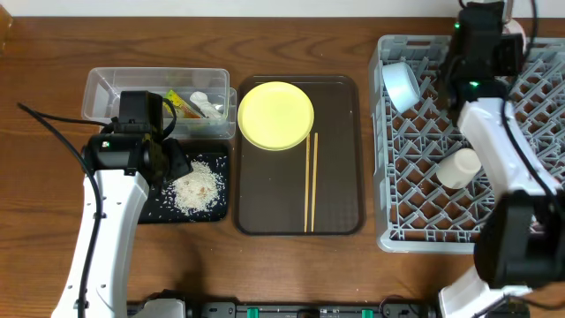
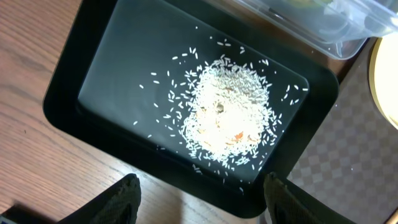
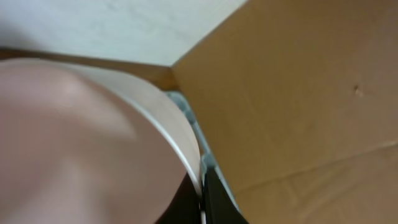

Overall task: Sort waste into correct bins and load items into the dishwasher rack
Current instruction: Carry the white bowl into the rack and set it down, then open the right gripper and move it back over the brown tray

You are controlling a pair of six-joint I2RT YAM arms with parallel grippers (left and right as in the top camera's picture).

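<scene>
Loosely heaped rice [image 2: 227,109]; black tray [image 2: 68,93] beneath.

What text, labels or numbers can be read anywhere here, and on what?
No text can be read in any view.
Snack wrapper in the clear container: printed, but too small to read.
Plate, white bowl, cup, rack: no markings visible.
</scene>
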